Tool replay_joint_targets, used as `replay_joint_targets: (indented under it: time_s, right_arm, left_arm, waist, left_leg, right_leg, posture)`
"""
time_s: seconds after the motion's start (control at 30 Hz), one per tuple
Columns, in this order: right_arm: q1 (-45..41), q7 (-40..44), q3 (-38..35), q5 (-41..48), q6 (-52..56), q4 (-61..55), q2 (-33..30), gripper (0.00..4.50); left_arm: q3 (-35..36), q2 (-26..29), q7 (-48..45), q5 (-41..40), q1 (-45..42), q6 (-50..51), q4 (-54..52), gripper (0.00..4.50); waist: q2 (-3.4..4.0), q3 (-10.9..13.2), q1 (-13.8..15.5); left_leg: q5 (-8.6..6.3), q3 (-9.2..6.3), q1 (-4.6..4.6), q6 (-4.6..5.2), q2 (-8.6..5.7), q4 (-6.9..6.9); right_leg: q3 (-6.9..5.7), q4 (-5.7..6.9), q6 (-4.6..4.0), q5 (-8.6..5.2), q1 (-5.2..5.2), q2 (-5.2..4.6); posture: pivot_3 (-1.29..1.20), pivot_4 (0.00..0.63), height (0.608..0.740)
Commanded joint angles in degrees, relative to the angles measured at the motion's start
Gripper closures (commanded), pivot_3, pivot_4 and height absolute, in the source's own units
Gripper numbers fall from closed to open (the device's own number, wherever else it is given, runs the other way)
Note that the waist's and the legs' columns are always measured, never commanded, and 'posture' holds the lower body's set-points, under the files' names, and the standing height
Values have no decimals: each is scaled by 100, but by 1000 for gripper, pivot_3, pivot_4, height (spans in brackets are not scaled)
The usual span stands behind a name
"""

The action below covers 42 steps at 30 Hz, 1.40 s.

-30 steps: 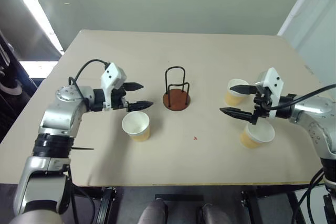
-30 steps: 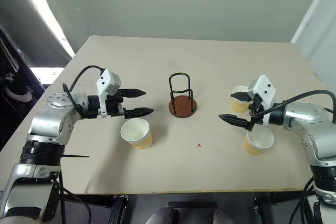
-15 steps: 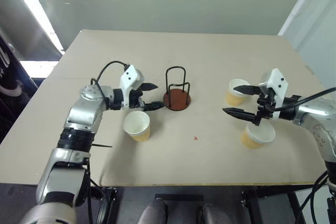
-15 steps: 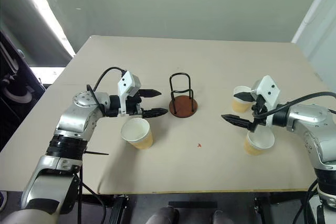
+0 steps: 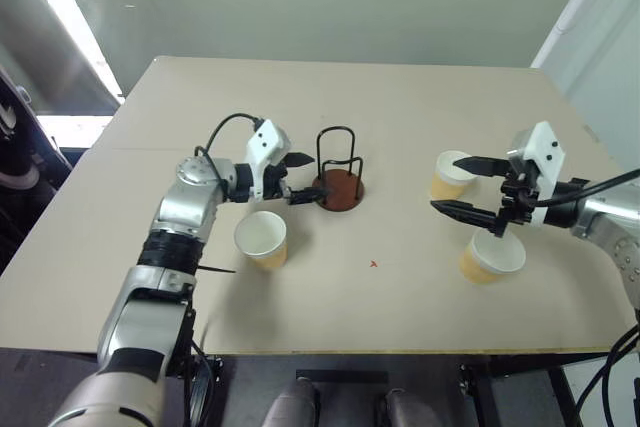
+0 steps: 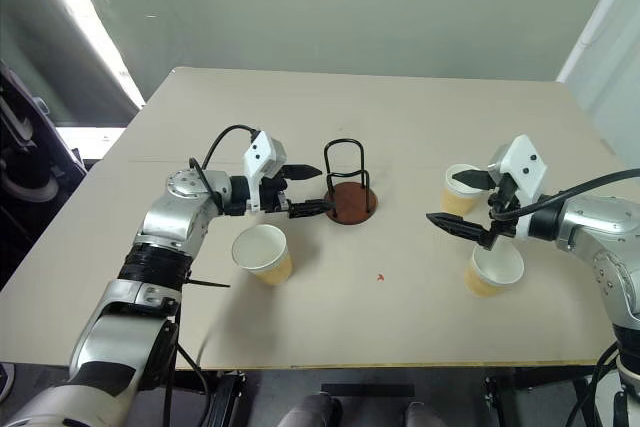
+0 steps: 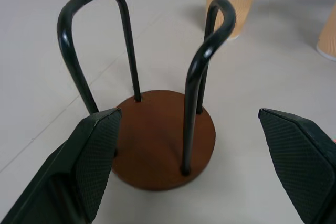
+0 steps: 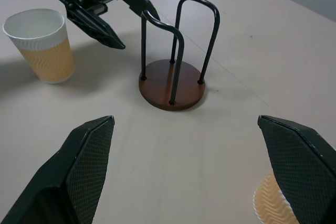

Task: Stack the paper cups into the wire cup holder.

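Three paper cups stand upright and empty on the beige desk [image 5: 400, 107], none of them stacked. Nearest the front edge on the robot's right is one cup [image 5: 492, 258], sitting just below the right tool [image 5: 466, 186]; at about the same depth on the left stands a second cup [image 5: 262, 239], its white interior bare. Farther back on the right is the third cup [image 5: 451, 175], between the two spread black fingers of the right tool as seen from the head camera, though whether they touch it cannot be told; that tool is released, fingers wide apart, grasping nothing. A small red mark [image 5: 372, 264] lies on the desk between the left cup and the front right cup. Near the middle of the desk, beyond the left cup, stands the single wire cup holder [image 5: 337, 179]: a round reddish-brown disc with two black wire arches rising upright, and nothing inside it. The left tool [image 5: 301, 179] hovers just beside the holder on its left, pointing at it, its fingers released and wide, with the base showing between them in the left wrist view.
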Motion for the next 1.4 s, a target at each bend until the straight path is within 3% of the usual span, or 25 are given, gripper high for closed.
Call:
replay_joint_targets:
  time_s: [0.03,0.2,0.3,0.63,0.67,0.9,1.13,1.4]
  right_arm:
    - [28,-85,-295,97,6,-203,-114,28]
    - [89,-134,-364,124,27,-251,-148,28]
    - [133,-174,-415,148,44,-285,-178,0]
    - [228,-247,-533,238,82,-354,-265,0]
    - [233,-250,-542,239,87,-362,-269,0]
    - [267,-278,-583,278,95,-397,-308,0]
    - [415,-211,-849,476,256,-558,-506,0]
    - [1009,9,-1581,770,571,-801,-1027,0]
  left_arm:
    - [33,-121,31,53,-239,-228,156,0]
    - [13,-263,-32,125,-341,-356,365,0]
    - [-6,-320,-98,142,-380,-419,450,557]
    - [20,-253,-454,75,-439,-383,373,4283]
    - [19,-238,-496,70,-441,-378,340,4460]
    - [52,-208,-664,-28,-497,-236,60,4460]
    - [-37,-242,-973,-357,-347,361,-1030,4460]
    - [-395,-100,-1152,-613,434,1127,-2448,4460]
  waist:
    - [0,0,5]
    - [0,0,6]
    - [0,0,7]
    - [0,0,8]
    - [0,0,8]
    - [0,0,9]
    - [0,0,22]
    - [1,0,23]
  left_leg:
    - [1,0,0,1,0,0]
    - [1,0,-1,2,0,1]
    - [1,0,-2,3,-1,2]
    - [2,0,-3,7,-2,3]
    - [2,1,-4,7,-2,4]
    - [3,1,-6,9,-2,5]
    - [2,0,-16,13,-5,11]
    - [2,3,-14,13,-4,10]
  right_leg:
    - [0,0,1,0,1,0]
    - [0,-1,3,1,0,0]
    - [0,-2,5,1,0,0]
    - [0,-3,9,1,0,0]
    - [0,-3,9,1,0,0]
    - [0,-3,11,2,-1,0]
    - [0,-6,16,4,-3,0]
    - [1,-5,18,3,-1,-1]
  posture:
    - [0,150,740]
    - [0,150,740]
    - [0,150,740]
    - [0,150,740]
    - [0,150,740]
    - [0,150,740]
    - [0,150,740]
    - [0,150,740]
